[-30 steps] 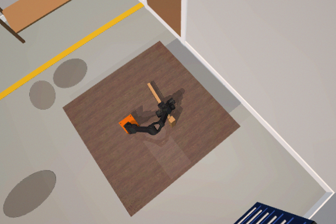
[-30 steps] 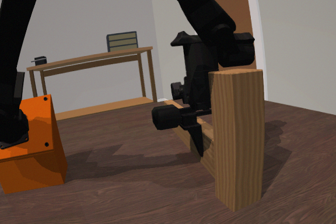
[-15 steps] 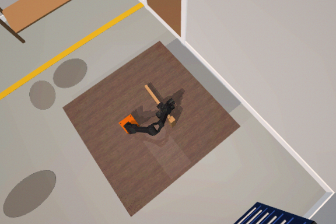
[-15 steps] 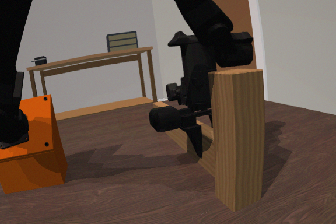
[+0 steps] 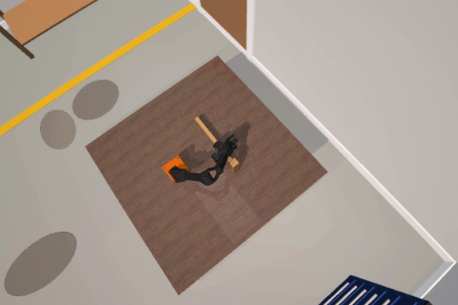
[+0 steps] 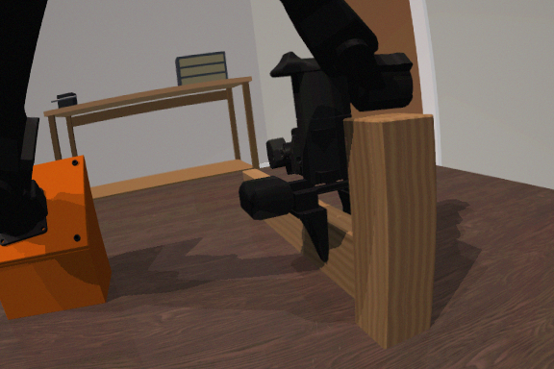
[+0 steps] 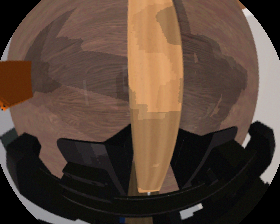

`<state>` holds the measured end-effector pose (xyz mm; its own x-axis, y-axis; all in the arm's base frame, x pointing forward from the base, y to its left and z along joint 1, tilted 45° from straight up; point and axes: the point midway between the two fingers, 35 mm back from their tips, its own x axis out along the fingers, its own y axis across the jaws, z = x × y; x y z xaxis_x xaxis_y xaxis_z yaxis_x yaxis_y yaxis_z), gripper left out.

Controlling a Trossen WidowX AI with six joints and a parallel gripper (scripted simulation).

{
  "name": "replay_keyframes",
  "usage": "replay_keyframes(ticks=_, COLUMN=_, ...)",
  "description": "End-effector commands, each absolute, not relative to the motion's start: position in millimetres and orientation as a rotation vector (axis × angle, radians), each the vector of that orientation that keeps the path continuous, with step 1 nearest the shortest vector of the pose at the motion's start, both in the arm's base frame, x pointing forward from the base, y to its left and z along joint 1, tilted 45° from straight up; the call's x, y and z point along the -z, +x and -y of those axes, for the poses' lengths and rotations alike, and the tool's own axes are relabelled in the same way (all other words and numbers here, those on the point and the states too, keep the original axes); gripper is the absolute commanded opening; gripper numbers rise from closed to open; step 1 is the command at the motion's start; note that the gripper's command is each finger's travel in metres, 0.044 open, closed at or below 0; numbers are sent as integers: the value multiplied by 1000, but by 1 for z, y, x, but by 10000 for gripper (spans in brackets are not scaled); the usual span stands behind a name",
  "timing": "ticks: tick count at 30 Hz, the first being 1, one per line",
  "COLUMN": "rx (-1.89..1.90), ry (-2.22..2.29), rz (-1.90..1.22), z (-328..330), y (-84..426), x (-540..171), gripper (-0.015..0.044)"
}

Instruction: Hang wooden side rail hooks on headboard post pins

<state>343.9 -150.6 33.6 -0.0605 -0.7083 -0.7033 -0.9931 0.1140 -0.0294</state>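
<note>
Your jaws are clamping the side rail [image 5: 206, 129] [image 6: 289, 234] [image 7: 156, 85], which is running along the surface [image 5: 160, 214] [image 6: 198, 317] [image 7: 91, 30] towards the headboard post [image 5: 234, 164] [image 6: 395, 221]. Gripping appears done; seating, releasing and withdrawing are seemingly remaining. You are seeing neither hooks nor the slot's pins, so its contents are staying unverified.

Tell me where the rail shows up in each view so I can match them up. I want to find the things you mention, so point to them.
Top: the rail [image 5: 206, 129] [image 6: 289, 233] [image 7: 156, 75] runs from upper left of the arm down under the gripper [image 5: 220, 152] [image 6: 335, 231] [image 7: 147, 125].
Exterior: centre right, running back from behind the post [image 5: 234, 164] [image 6: 395, 216].
Wrist: upright band, top to lower middle.
Shared landmark: the orange base [image 5: 173, 160] [image 6: 61, 192] [image 7: 16, 80].
</note>
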Motion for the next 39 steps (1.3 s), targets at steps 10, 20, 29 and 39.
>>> replay_keyframes(ticks=10, rx=-672, ry=-1661, rz=-1833, z=149, y=336, x=-32, gripper=0)
replay_keyframes(ticks=20, rx=-648, ry=-1651, rz=-1829, z=150, y=336, x=-33, gripper=0)
replay_keyframes(ticks=29, rx=-665, ry=-1658, rz=-1832, z=150, y=336, x=-34, gripper=0)
replay_keyframes(ticks=39, rx=-672, ry=-1661, rz=-1833, z=149, y=336, x=-35, gripper=0)
